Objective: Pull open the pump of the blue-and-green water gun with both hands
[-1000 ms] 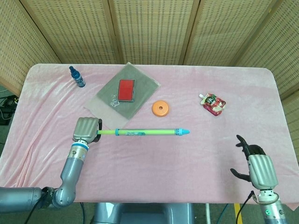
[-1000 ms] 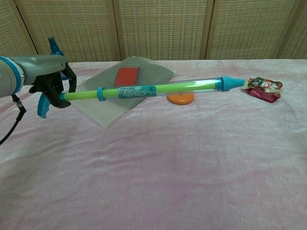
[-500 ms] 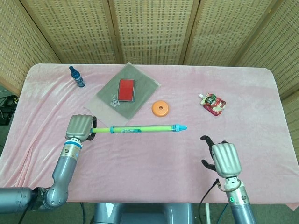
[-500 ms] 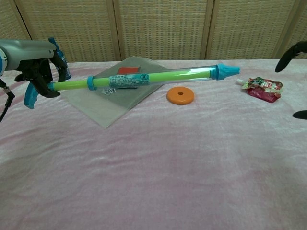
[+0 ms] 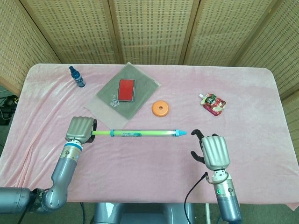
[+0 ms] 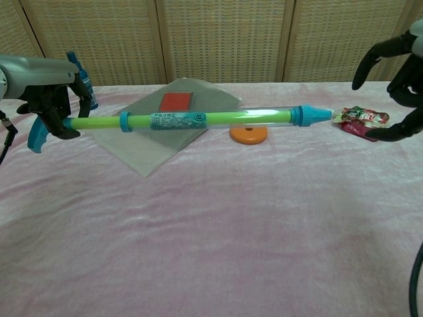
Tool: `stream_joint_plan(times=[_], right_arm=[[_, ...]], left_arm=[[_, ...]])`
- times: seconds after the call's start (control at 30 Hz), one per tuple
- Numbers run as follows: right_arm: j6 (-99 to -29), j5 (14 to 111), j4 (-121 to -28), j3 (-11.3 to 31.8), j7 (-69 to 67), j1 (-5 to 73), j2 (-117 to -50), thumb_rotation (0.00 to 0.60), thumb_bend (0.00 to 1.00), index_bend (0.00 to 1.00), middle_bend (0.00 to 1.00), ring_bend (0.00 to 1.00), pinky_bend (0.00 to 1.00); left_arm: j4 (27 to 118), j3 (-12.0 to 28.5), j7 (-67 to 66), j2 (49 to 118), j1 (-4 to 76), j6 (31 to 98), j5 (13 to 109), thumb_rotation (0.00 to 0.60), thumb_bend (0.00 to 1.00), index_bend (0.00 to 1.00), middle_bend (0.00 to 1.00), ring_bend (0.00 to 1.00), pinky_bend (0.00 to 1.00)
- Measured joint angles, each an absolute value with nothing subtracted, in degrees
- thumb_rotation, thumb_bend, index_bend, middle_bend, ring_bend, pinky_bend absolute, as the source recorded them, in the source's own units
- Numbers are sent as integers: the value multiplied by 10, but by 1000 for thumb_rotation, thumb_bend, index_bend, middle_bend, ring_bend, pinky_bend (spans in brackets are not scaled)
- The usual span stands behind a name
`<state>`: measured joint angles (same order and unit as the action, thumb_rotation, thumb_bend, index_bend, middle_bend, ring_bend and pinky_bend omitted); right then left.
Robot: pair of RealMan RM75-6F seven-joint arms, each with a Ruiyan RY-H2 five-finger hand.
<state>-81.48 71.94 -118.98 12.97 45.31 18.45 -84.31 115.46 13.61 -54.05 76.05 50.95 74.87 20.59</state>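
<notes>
The blue-and-green water gun [image 5: 142,134] [image 6: 205,119] is a long green tube with a blue nozzle tip at its right end. It hangs level above the pink tablecloth. My left hand [image 5: 80,129] [image 6: 53,92] grips its blue handle end at the left. My right hand [image 5: 212,150] [image 6: 393,86] hovers just right of the nozzle tip, fingers spread, holding nothing and not touching the gun.
An orange disc [image 5: 160,108] [image 6: 248,135] lies behind the gun's tube. A grey mat [image 5: 127,91] carries a red card [image 5: 126,89]. A small blue bottle [image 5: 77,77] stands far left, a red snack pouch [image 5: 214,103] [image 6: 360,122] at the right.
My right hand has moved left and forward, closing in on the nozzle tip. The left hand has levelled the gun and shifted it slightly.
</notes>
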Motion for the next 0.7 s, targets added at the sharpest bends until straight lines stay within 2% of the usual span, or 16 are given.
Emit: stream_joint_plan(times=[0.3,0.57,0.7], right_arm=[[-818,697,-1156,125,456,194,-859,600,387,525,1000,973,670],[-822,681,-1140,120,449,198,-863,600,390,507,1000,973,670],[-824,683,-1146,116,452,200,-865,600,390,464,1000,973,670]], left_arm=[[1180,123,-539,743,516,749,208,600,633,831,919,844,788],[1193,115,-529,732,521,746,214,600,633,831,919,844,788],[1196,112,-525,731,525,746,217,600,633,831,919,844,788]])
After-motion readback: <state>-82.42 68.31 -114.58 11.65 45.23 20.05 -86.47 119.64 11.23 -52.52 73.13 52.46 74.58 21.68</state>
